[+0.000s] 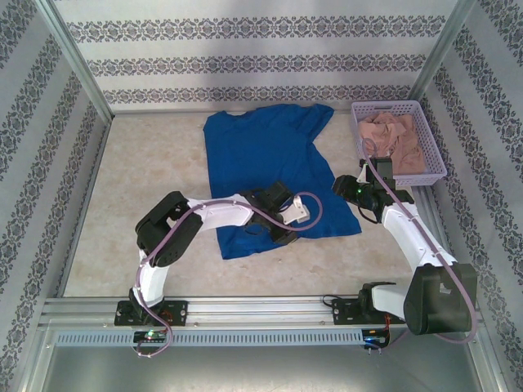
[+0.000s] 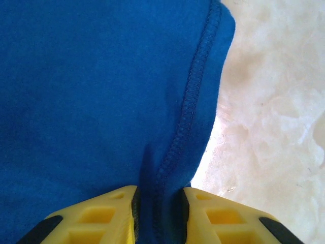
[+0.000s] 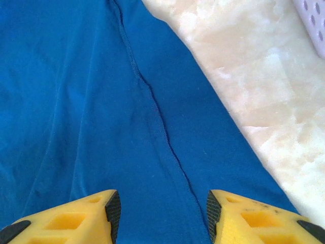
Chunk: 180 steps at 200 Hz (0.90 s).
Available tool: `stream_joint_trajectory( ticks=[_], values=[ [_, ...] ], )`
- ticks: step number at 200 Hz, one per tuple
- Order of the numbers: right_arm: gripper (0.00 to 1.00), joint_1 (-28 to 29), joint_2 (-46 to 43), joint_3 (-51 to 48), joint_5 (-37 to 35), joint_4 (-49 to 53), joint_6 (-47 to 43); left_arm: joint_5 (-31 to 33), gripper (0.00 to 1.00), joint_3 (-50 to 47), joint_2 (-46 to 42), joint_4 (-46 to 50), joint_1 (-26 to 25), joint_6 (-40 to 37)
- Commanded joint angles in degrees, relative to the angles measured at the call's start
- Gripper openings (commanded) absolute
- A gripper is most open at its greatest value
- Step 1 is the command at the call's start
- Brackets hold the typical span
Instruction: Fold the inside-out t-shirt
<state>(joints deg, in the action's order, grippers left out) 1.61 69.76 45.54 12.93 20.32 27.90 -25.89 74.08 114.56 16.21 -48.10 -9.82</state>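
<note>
One t-shirt (image 2: 101,91) fold sits between left gripper's closing jaws; rest spreads beyond.

Pale marbled table (image 1: 139,204), viewed from above. A royal-blue inside-out t-shirt (image 1: 270,155) lies spread on it around the centre, collar end toward 12 o'clock, hem toward 6 o'clock, one hem corner reaching toward 4 o'clock. A lavender perforated basket (image 1: 384,104) stands at 2 o'clock, apart from the shirt.
</note>
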Motion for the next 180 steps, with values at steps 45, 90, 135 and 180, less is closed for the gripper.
stream_joint_trajectory(
  ticks=[45, 90, 135, 180],
  values=[
    [0.51, -0.5, -0.7, -0.6, 1.6, -0.6, -0.1, -2.2, 0.1, 2.4, 1.8, 1.8, 1.5, 1.3],
    [0.51, -0.2, -4.1, -1.5, 8.7, 1.4, -1.0, 4.2, 0.0, -5.7, -6.7, -12.8, 4.1, 12.5],
    [0.51, 13.4, -16.9, -11.3, 11.0, -6.4, -7.0, -0.5, 0.0, -11.4, -13.3, -22.3, 10.5, 27.2],
    [0.4, 32.4, -14.2, -22.1, -0.5, -28.4, -13.5, -5.4, 0.0, -7.5, -15.4, -18.9, 13.5, 32.3]
  ],
)
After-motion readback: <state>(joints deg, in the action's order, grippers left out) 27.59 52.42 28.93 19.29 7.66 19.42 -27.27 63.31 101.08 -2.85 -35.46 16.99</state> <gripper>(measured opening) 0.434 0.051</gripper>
